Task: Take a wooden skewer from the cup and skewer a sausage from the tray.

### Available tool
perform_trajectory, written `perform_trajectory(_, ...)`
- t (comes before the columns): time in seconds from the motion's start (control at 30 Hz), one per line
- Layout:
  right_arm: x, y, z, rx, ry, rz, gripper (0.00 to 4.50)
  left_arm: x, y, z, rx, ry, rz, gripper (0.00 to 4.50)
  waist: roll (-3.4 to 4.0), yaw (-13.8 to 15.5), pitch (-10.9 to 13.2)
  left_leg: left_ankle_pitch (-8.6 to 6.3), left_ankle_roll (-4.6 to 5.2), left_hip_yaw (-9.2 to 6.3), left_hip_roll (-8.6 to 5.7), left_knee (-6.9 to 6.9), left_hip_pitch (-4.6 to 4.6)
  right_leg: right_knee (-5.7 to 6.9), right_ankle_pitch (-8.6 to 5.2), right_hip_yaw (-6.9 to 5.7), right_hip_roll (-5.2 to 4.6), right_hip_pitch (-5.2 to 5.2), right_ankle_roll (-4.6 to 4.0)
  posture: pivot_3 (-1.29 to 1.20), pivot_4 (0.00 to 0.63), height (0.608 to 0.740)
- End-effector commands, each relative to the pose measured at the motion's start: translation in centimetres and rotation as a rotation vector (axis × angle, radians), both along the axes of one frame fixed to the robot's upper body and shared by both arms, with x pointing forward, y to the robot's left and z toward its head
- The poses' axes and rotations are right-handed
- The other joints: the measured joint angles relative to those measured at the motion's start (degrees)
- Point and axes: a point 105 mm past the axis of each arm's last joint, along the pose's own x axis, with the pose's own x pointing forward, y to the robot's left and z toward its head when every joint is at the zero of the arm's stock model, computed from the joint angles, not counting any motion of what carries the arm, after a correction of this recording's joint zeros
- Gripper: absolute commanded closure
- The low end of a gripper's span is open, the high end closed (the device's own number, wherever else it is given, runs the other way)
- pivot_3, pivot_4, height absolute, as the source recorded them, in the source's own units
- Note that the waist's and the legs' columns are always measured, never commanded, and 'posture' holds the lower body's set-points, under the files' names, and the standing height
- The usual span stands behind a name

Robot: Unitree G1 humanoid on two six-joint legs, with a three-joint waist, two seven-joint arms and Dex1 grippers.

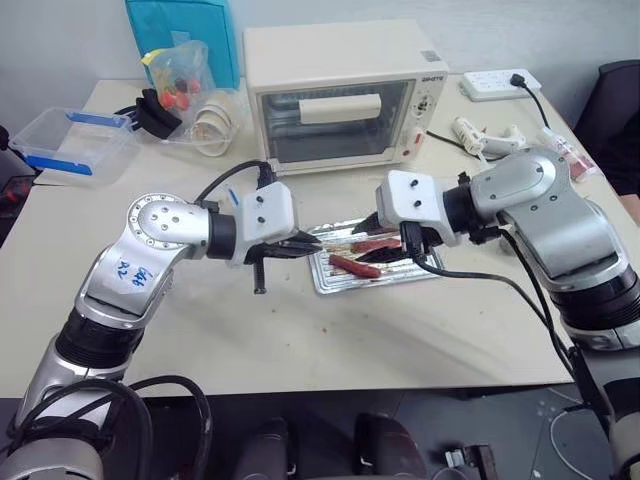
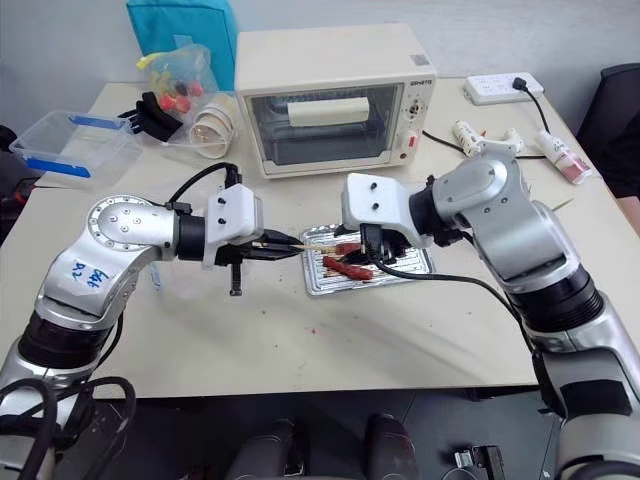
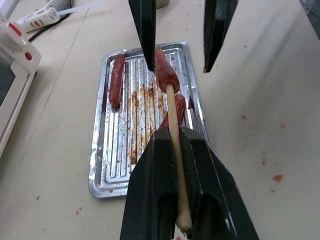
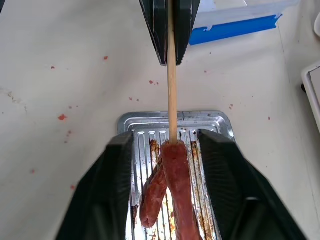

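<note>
My left gripper [image 3: 172, 135] is shut on a wooden skewer [image 3: 174, 115] that points across the metal tray [image 3: 98, 185]. A reddish-brown sausage [image 4: 177, 175] is stuck on the skewer's tip above the tray. My right gripper [image 4: 167, 140] is open, one finger on each side of that sausage with a gap on both sides. In the head views the two grippers [image 1: 305, 243] [image 1: 377, 243] meet tip to tip over the tray [image 1: 330, 285]. Two other sausages [image 3: 117, 80] [image 4: 152, 197] lie on the ridged bottom. The cup is hidden.
A white toaster oven [image 1: 340, 90] stands behind the tray. At the back left are a clear box with blue clips [image 1: 75, 140], white bowls [image 1: 215, 120] and a bag. A power strip [image 1: 500, 83] lies back right. Red specks dot the table [image 3: 277, 177].
</note>
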Motion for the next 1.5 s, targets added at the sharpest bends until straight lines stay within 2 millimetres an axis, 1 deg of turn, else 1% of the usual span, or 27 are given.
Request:
perform_trajectory(0.03, -0.4, -0.2, 1.4, 0.02, -0.046, 0.01, 1.61, -0.4, 1.1, 1.1, -0.022, -0.057, 0.048, 4.5, 0.0, 0.0, 0.0, 0.0, 0.0, 0.0, 0.0, 0.01, 0.0, 0.0, 0.0, 0.01, 0.0, 0.0, 0.0, 0.0, 0.15, 0.74)
perform_trajectory(0.1, 0.1, -1.0, 2.0, 0.033, -0.042, -0.016, 1.61, -0.8, 2.6, 1.5, -0.051, -0.067, 0.122, 4.5, 0.0, 0.0, 0.0, 0.0, 0.01, 0.0, 0.0, 0.01, 0.0, 0.0, 0.0, 0.01, -0.01, 0.0, 0.0, 0.0, 0.15, 0.74)
perform_trajectory(0.2, 0.6, -2.1, 3.0, 0.088, -0.006, -0.07, 1.61, -1.8, 4.3, 2.8, -0.116, -0.104, 0.241, 4.5, -0.01, 0.0, 0.0, -0.01, 0.01, -0.03, 0.02, 0.01, -0.02, 0.0, 0.0, 0.01, -0.01, 0.0, 0.0, 0.0, 0.15, 0.74)
perform_trajectory(0.3, 0.5, -3.1, 3.3, 0.163, 0.091, -0.118, 1.61, -2.9, 6.2, 4.2, -0.213, -0.134, 0.408, 4.5, -0.01, 0.1, 0.0, -0.01, 0.02, -0.09, 0.03, 0.03, -0.02, -0.01, 0.0, -0.01, -0.03, 0.03, 0.0, 0.0, 0.15, 0.74)
perform_trajectory(0.33, 0.4, -3.3, 3.5, 0.186, 0.116, -0.129, 1.61, -3.1, 6.7, 4.5, -0.243, -0.137, 0.455, 4.5, -0.01, 0.1, 0.0, -0.02, 0.03, -0.09, 0.02, 0.04, -0.03, -0.01, 0.0, 0.01, -0.06, 0.05, 0.0, 0.0, 0.15, 0.74)
perform_trajectory(0.4, 0.3, -3.7, 4.0, 0.274, 0.206, -0.172, 1.61, -3.7, 8.3, 4.8, -0.326, -0.156, 0.616, 4.5, -0.02, 0.1, 0.0, -0.02, 0.03, -0.12, 0.02, 0.05, -0.02, 0.0, 0.0, 0.0, -0.06, 0.08, 0.0, 0.0, 0.15, 0.74)
perform_trajectory(0.5, 0.2, -4.0, 5.1, 0.407, 0.321, -0.211, 1.61, -4.8, 10.1, 4.0, -0.442, -0.167, 0.86, 4.5, -0.05, 0.2, 0.0, -0.02, 0.03, -0.17, 0.02, 0.06, -0.02, 0.01, 0.0, 0.0, -0.06, 0.11, 0.0, 0.0, 0.15, 0.74)
perform_trajectory(0.6, 0.6, -4.0, 5.5, 0.457, 0.321, -0.241, 1.61, -4.7, 12.0, 2.9, -0.561, -0.133, 1.078, 4.5, -0.12, 0.3, -0.1, -0.02, 0.03, -0.2, 0.01, 0.08, -0.03, 0.05, 0.0, 0.07, -0.06, 0.12, 0.0, 0.0, 0.15, 0.74)
perform_trajectory(0.63, 0.7, -4.0, 5.5, 0.461, 0.318, -0.246, 1.61, -4.6, 12.4, 2.4, -0.577, -0.128, 1.135, 4.5, -0.13, 0.3, -0.1, -0.02, 0.03, -0.2, 0.01, 0.11, -0.02, 0.09, 0.0, 0.11, -0.07, 0.12, 0.0, 0.0, 0.15, 0.74)
perform_trajectory(0.73, 0.6, -3.7, 5.6, 0.466, 0.318, -0.238, 1.61, -4.5, 13.1, 1.8, -0.605, -0.141, 1.224, 4.5, -0.15, 0.3, -0.1, -0.02, 0.02, -0.22, -0.01, 0.13, -0.02, 0.12, 0.0, 0.2, -0.1, 0.12, 0.0, 0.0, 0.15, 0.74)
perform_trajectory(0.8, 0.3, -3.3, 5.8, 0.472, 0.324, -0.219, 1.61, -4.4, 13.6, 0.6, -0.626, -0.121, 1.302, 4.5, -0.15, 0.3, -0.1, -0.02, 0.02, -0.21, -0.03, 0.12, -0.02, 0.1, 0.0, 0.2, -0.13, 0.11, 0.0, 0.0, 0.15, 0.74)
perform_trajectory(0.87, 0.1, -2.9, 6.0, 0.477, 0.328, -0.204, 1.61, -3.8, 14.1, 0.0, -0.647, -0.113, 1.343, 4.5, -0.16, 0.4, -0.1, -0.03, 0.01, -0.19, -0.02, 0.12, -0.01, 0.11, 0.0, 0.15, -0.11, 0.11, 0.0, 0.0, 0.15, 0.74)
perform_trajectory(1.07, -0.4, -2.8, 6.9, 0.485, 0.323, -0.187, 1.61, -2.1, 13.2, -1.9, -0.662, -0.048, 1.341, 4.5, -0.16, 1.0, -0.1, -0.03, 0.02, -0.11, -0.04, 0.12, 0.0, 0.11, 0.01, 0.13, -0.12, 0.09, -0.01, 0.0, 0.15, 0.74)
perform_trajectory(1.23, -0.8, -2.6, 6.8, 0.486, 0.321, -0.181, 1.61, -0.9, 13.0, -2.7, -0.673, -0.04, 1.342, 4.5, -0.16, 1.3, -0.1, -0.04, 0.02, -0.08, -0.03, 0.12, 0.0, 0.12, 0.01, 0.1, -0.12, 0.06, -0.01, 0.0, 0.15, 0.74)
perform_trajectory(1.3, -1.1, -2.6, 6.7, 0.485, 0.322, -0.177, 1.61, -0.3, 13.4, -2.6, -0.677, -0.05, 1.362, 4.5, -0.17, 1.4, -0.1, -0.04, 0.04, -0.07, -0.03, 0.12, 0.0, 0.11, 0.01, 0.09, -0.12, 0.07, -0.01, 0.0, 0.15, 0.74)
perform_trajectory(1.37, -1.1, -2.7, 6.8, 0.489, 0.318, -0.182, 1.56, 0.1, 13.6, -2.5, -0.687, -0.054, 1.364, 3.91, -0.18, 1.5, -0.1, -0.04, 0.04, -0.08, -0.03, 0.13, -0.01, 0.11, 0.01, 0.07, -0.13, 0.07, -0.01, 0.0, 0.15, 0.74)
perform_trajectory(1.4, -1.0, -2.8, 6.9, 0.494, 0.316, -0.187, 1.56, 0.2, 13.6, -2.3, -0.699, -0.056, 1.356, 3.7, -0.18, 1.5, -0.1, -0.05, 0.04, -0.08, -0.03, 0.13, -0.01, 0.1, 0.02, 0.07, -0.13, 0.07, -0.01, 0.0, 0.15, 0.74)
perform_trajectory(1.5, -0.9, -2.9, 7.0, 0.501, 0.312, -0.195, 1.56, 0.3, 13.4, -1.9, -0.721, -0.067, 1.337, 2.78, -0.19, 1.4, -0.1, -0.06, 0.06, -0.07, -0.03, 0.12, -0.01, 0.08, 0.02, 0.07, -0.14, 0.06, -0.01, 0.0, 0.15, 0.74)
